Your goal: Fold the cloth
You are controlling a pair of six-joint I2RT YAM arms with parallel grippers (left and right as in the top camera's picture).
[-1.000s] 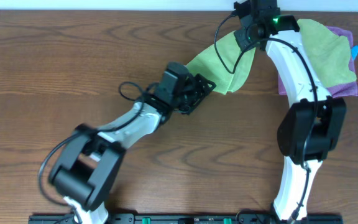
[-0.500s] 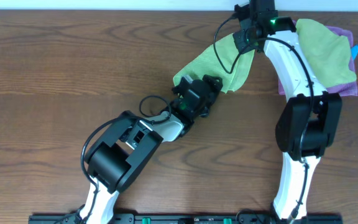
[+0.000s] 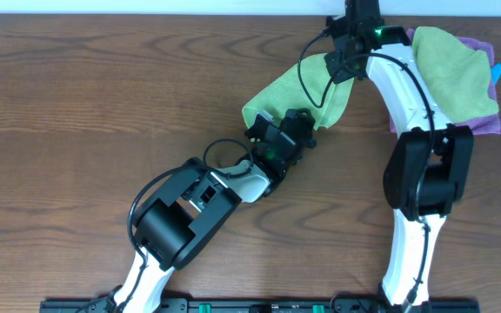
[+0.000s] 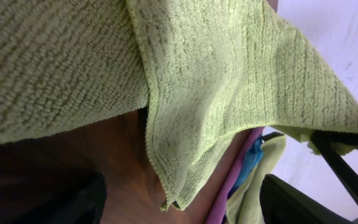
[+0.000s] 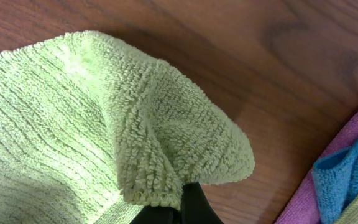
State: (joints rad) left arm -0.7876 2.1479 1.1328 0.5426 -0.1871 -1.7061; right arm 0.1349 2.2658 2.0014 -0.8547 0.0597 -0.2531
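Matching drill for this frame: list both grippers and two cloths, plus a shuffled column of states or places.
1 left gripper
2 right gripper
3 purple cloth
4 yellow-green cloth

A shut on the lime-green cloth's far corner
B lying under another cloth
C open at the lime-green cloth's near end
D lying on a purple one

Pairs: 1-C, 2-A, 3-B, 4-D

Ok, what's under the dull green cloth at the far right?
A purple cloth shows beneath the dull green cloth, with a blue scrap at its edge. Their covered parts can't be seen.

The cloth is lime-green, the table brown woodgrain.
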